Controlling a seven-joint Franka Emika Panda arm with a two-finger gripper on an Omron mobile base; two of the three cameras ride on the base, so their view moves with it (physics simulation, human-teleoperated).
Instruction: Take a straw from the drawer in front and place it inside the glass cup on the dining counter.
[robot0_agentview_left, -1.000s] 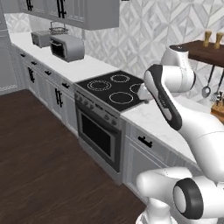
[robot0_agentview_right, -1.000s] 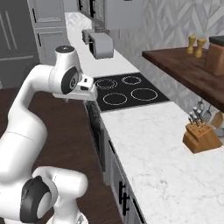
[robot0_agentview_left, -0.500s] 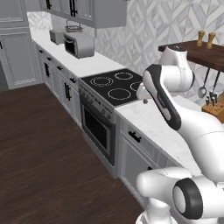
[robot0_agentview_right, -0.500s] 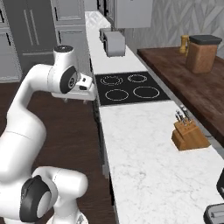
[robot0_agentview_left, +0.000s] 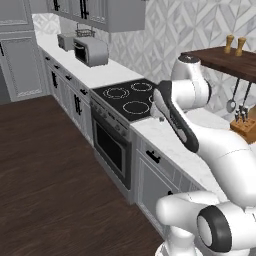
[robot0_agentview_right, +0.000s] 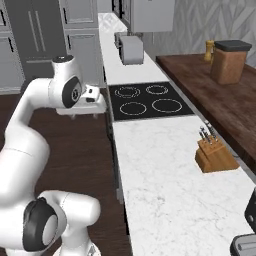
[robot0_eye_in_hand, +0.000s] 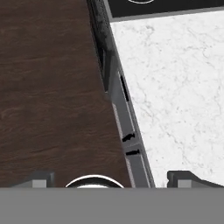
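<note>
Open floor beside the cabinets, little standing on the counter

The dark wood floor along the cabinet fronts lies bare, giving free passage to the shut drawer. On the marble counter a knife block stands far right, near the wooden shelf; the toaster oven stands far left, beyond the cooktop.

White grey-veined marble worktop, smooth and polished; beside it a glossy black glass cooktop; dark brown wood-plank floor, matt; grey painted cabinet drawer, satin, below the worktop; a tan wooden knife block on the worktop.
</note>
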